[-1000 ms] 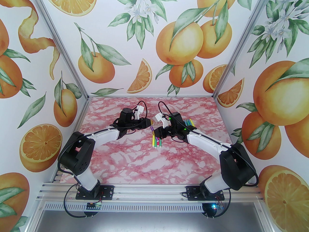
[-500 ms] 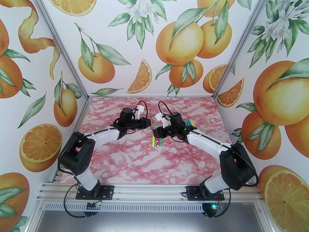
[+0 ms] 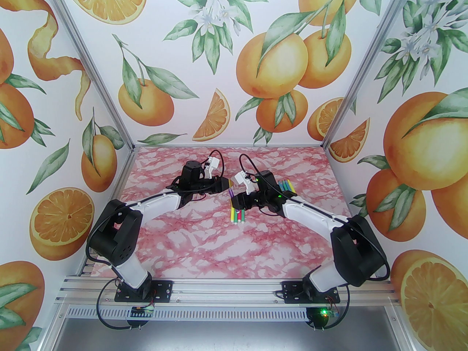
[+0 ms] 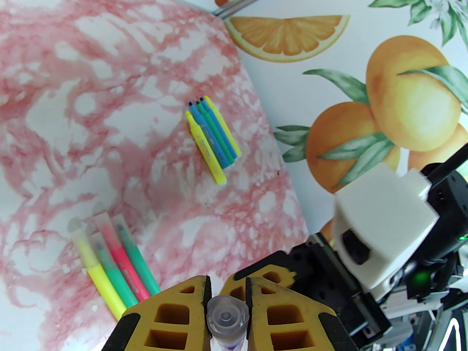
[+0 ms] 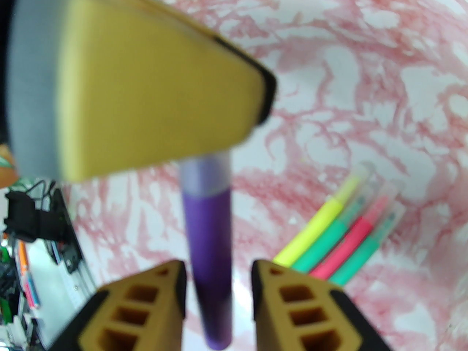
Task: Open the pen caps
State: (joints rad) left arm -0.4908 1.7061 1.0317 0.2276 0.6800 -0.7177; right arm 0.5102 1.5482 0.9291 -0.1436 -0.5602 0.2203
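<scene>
Where both arms meet, top view: L gripper (image 3: 229, 186) and R gripper (image 3: 234, 200) sit tip to tip over the pink marble table (image 3: 204, 240), w/ a purple pen (image 3: 231, 194) hanging steeply btw them.
Capped pens, top view: one grp (image 3: 237, 216) lies flat on the table, just in front of R gripper.
Uncapped pens, top view: second grp (image 3: 286, 185) lies behind R arm, partly hidden by it, well apart from the first grp.
L gripper, L wrist view: pads pinched tight on the pen cap (image 4: 227, 316), seen end-on; it is clear w/ a faint lilac tint.
Capped pens, L wrist view: four side by side (image 4: 117, 269), yellow, green, pink, green, pale caps on.
Uncapped pens, L wrist view: yellow, blue and green bodies (image 4: 212, 141) packed together, bare tips showing, farther out on the table.
R arm, L wrist view: white camera housing (image 4: 380, 229) close at right.
R gripper, R wrist view: fingers (image 5: 179, 298) stand narrow either side of the purple body (image 5: 208, 240). A strip of table shows btw pen and one finger, so not clamped.
Pen cap, R wrist view: pale sleeve (image 5: 206, 174) on the pen's far end, running up under L gripper's blurred yellow finger (image 5: 146, 86).
Capped pens, R wrist view: grp (image 5: 340, 240) lies flat at right, caps pointing away.
</scene>
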